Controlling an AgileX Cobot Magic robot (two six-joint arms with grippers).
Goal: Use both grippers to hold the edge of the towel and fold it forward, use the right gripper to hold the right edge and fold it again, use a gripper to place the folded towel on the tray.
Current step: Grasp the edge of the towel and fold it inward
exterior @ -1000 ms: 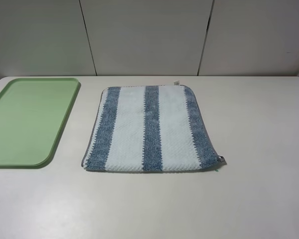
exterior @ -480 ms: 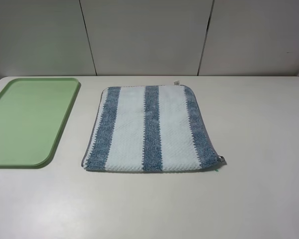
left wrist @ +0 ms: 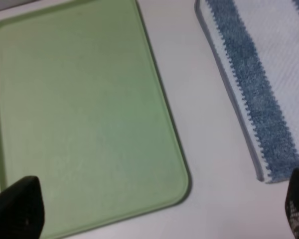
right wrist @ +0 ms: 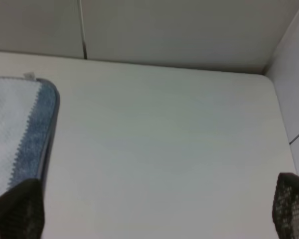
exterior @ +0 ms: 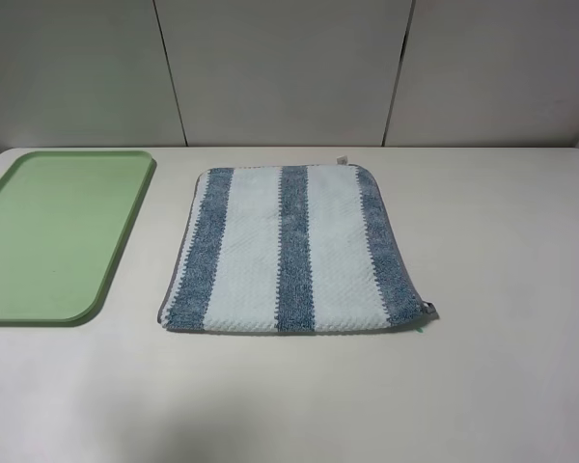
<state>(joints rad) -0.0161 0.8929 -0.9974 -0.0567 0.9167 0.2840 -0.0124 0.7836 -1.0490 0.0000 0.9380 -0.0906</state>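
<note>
White table [exterior: 502, 289] carries green tray [exterior: 48, 231] at left, w/ striped towel [exterior: 289, 251] flat beside it, not touching. Left gripper [left wrist: 157, 211] hangs over tray's corner, right gripper [right wrist: 153, 209] over table right of towel. Both jaws wide, empty.

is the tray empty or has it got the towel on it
Empty: the tray shows bare green; the towel lies apart beside it.

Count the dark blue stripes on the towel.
3 dark stripes on the towel: one along its left edge, one down the middle, one along its right edge. None appears hidden.
</note>
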